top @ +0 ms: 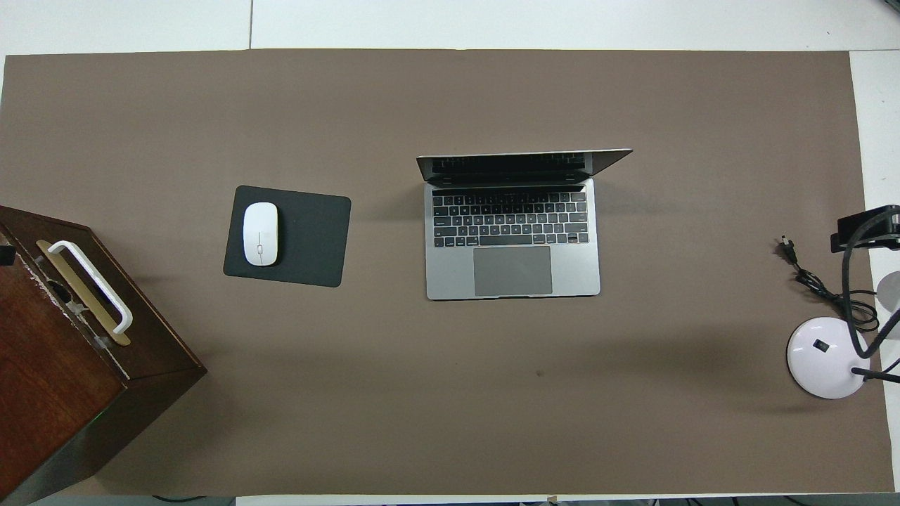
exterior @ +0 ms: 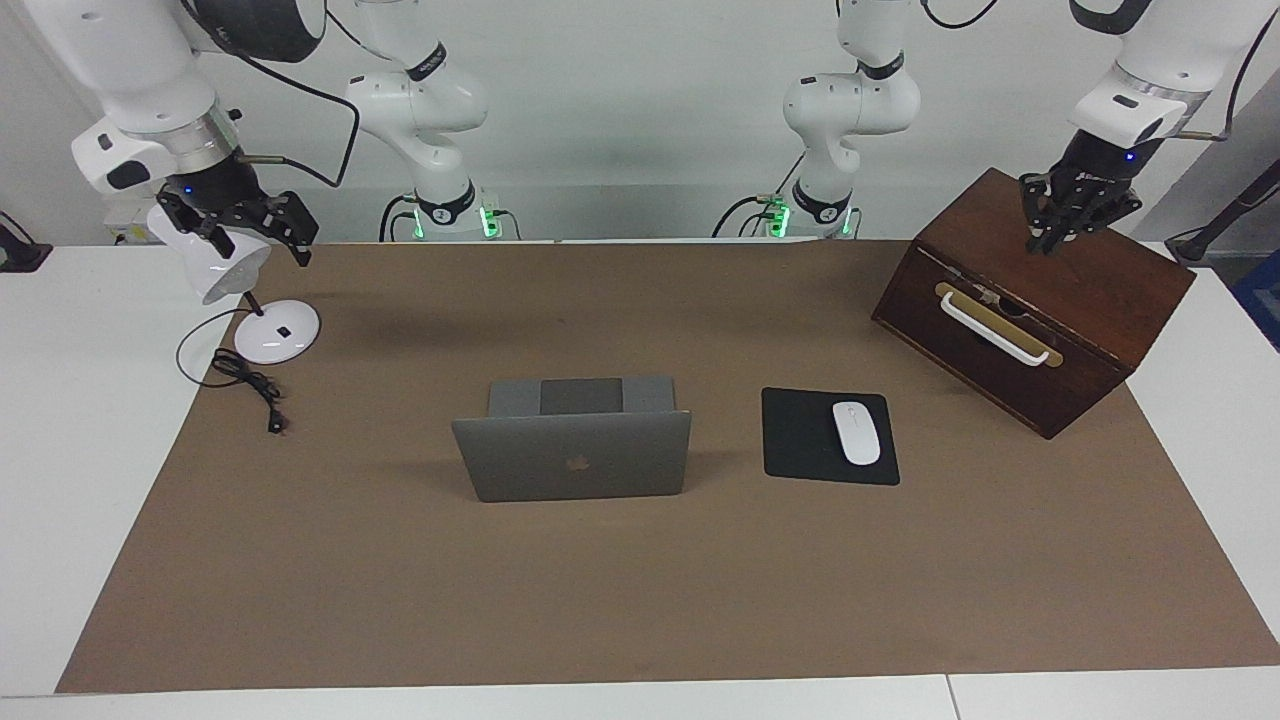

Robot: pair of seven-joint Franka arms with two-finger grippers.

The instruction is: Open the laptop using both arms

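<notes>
Laptop (top: 512,239), thin silver-grey metal, sits open at the middle of a matte brown table mat (top: 450,393). Its lid stands nearly upright, logo facing away from the robots; the black keyboard and smooth grey trackpad face them. Its long axis runs from one arm's end of the table to the other.

In the overhead view, at its nine o'clock lies a flat black mouse pad (top: 309,239) carrying a glossy white oval mouse (top: 260,233). At about eight o'clock stands a dark polished wooden box (exterior: 1040,300) with a white bar handle. At about four o'clock sits a white desk lamp (exterior: 270,330) on a round base, with a black cord.

The left gripper (exterior: 1062,222) hangs over the box top; whether its jaws are apart cannot be told. The right gripper (exterior: 245,232) hangs over the lamp, fingertips apart, holding nothing.
</notes>
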